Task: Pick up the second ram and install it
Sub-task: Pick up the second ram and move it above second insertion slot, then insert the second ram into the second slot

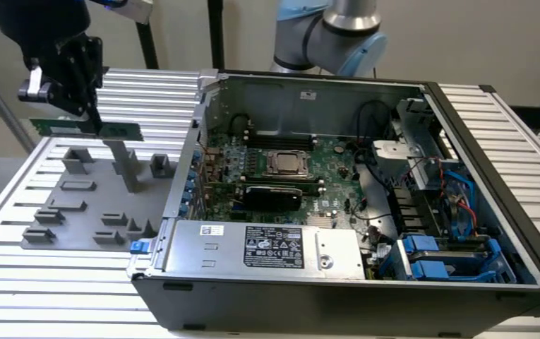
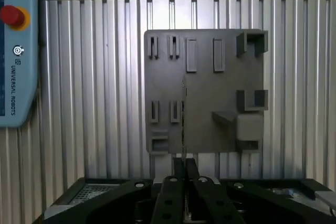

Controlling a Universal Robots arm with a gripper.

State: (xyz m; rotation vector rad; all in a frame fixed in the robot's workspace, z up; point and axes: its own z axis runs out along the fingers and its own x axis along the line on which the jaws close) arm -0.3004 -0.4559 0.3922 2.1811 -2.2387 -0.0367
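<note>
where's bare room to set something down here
The ribbed table is bare camera-side of the fixture plate, on the exterior view's left of the computer case. Crowded: the plate's holders, under the end effector holding the second ram, and the case interior.

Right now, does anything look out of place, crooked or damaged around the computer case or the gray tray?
Nothing stands out. The tool grips the memory stick above the gray tray, beside the open computer case. Nothing looks spilled or broken.
</note>
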